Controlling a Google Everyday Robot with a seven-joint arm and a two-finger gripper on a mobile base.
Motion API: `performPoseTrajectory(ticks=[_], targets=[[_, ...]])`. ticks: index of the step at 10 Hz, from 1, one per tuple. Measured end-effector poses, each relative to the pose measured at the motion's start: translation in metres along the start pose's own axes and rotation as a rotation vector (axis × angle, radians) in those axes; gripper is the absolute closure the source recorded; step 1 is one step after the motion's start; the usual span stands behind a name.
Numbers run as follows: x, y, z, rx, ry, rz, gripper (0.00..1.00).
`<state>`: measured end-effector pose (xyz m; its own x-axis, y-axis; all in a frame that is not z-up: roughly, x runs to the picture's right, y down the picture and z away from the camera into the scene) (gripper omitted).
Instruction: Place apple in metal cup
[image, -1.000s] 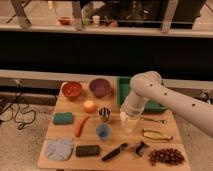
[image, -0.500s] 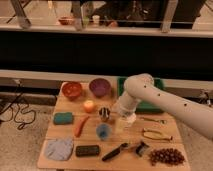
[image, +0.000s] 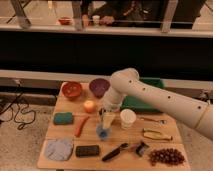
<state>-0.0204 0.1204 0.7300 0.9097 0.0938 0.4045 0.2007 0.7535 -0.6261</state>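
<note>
The tabletop (image: 125, 137) is carrying two bowls, an orange-red bowl (image: 72, 89) and a purple bowl (image: 99, 87), one apple (image: 89, 105) and one carrot (image: 81, 126); one gripper (image: 107, 119) is hovering at centre frame.

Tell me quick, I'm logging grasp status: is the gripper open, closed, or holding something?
Gripper: open, holding nothing; it hangs low over the table just right of the apple, which sits on the table.

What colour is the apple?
The apple is yellow-orange, clearest in the camera view; the end effector hangs beside it.
</note>
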Motion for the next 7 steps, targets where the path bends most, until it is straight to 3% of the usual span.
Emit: performPoseTrajectory(ticks=[3, 7], targets=[[-0.002, -0.038, 0.009, -0.006, 0.018, -0.018, 0.20], [0.002, -0.041, 0.010, -0.009, 0.023, -0.014, 0.20]])
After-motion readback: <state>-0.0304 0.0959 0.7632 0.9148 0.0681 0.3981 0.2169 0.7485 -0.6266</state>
